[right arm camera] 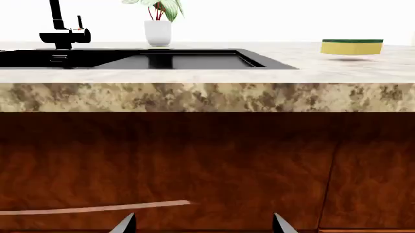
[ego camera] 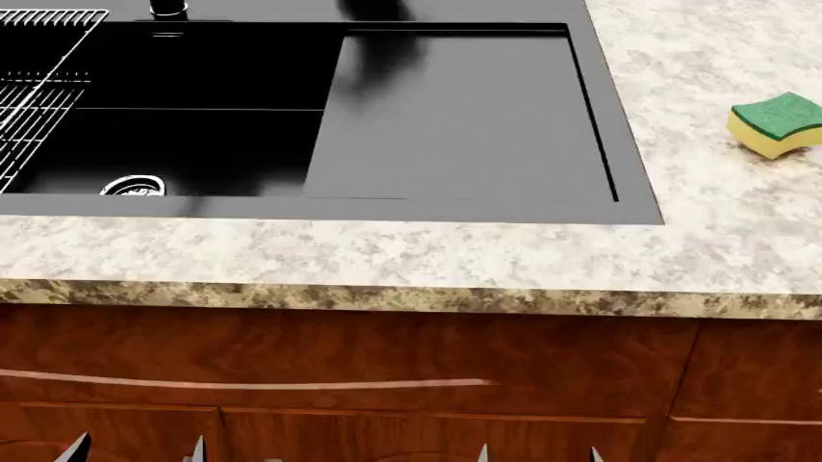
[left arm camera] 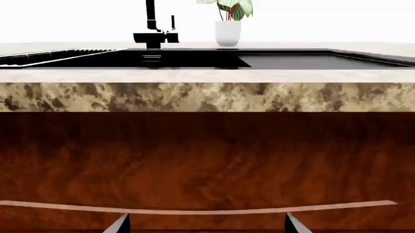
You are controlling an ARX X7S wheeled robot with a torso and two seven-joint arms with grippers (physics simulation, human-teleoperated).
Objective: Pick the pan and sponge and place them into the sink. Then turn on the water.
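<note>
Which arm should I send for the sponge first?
Right, probably. The sponge lies on the countertop right of the sink, nearer the right gripper; the right wrist view shows it, the left's doesn't. Both grippers, the left gripper included, hang open below the counter edge.

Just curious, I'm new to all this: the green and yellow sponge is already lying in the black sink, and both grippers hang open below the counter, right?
Not quite. The sponge lies on the counter, to the right of the sink, as the head view shows. Both the left gripper and the right gripper do hang open below the counter.
</note>
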